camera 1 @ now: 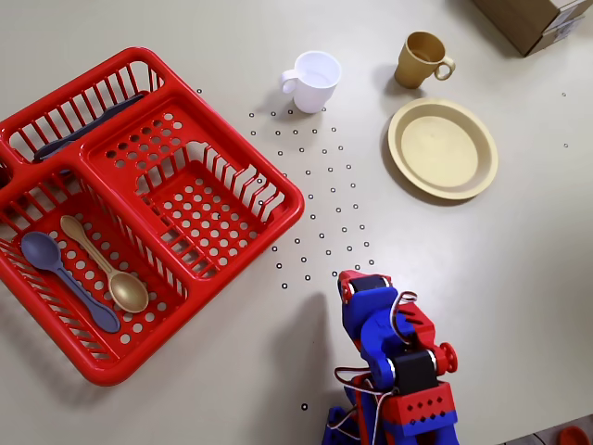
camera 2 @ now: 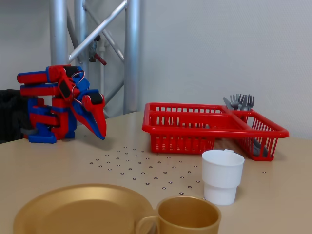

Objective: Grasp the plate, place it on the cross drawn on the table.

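The plate [camera 1: 443,149] lies flat on the counter [camera 1: 519,269], just below the tan mug [camera 1: 422,58] in the overhead view, well apart from the hand [camera 2: 101,134]. The hand's fingers look pressed together, empty, pointing down above the dotted grid.

Table [camera 1: 519,278], seen from above: plate, two mugs, basket, arm.
Tan plate [camera 1: 443,149] upper right, tan mug [camera 1: 422,59] just beyond it, white mug [camera 1: 315,81] further left; red basket [camera 1: 232,158] at left holds a blue spoon [camera 1: 65,275] and a tan spoon [camera 1: 107,269]; gripper [camera 1: 357,282] near the bottom edge, well apart from the plate; cardboard box [camera 1: 537,19] in the top right corner.
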